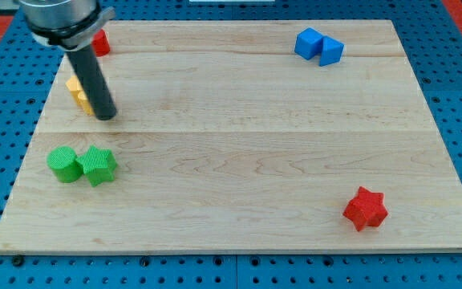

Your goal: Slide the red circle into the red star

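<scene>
While no claw shows on this arm, my tip (105, 115) ends the dark rod and rests on the tabletop (239, 152) near the view's left edge; with no claw in view, whether one is released or clenched cannot be told, and the tip holds nothing. Just to the tip's left, touching or nearly touching the rod, sits a yellow block (79, 93), partly hidden behind the rod so its shape is unclear. Below the tip, toward the view's bottom, a green cylinder (63, 164) and a green star (97, 165) stand side by side, touching each other and apart from the tip. Above the tip, at the tabletop's top-left corner, a red block (100, 42) peeks out from behind the arm's body; only a small part shows, so its shape cannot be made out, though it may be the red circle. It lies near the rod's upper part but apart from the tip. Well to the tip's right, at the view's top, a blue cube and a blue triangle sit side by side. Far to the tip's right and lower, near the bottom-right corner, lies the red star (366, 209), well apart from everything else. Pale wood planks make up the tabletop, and it rests on a blue pegboard (455, 80) dotted with holes.
</scene>
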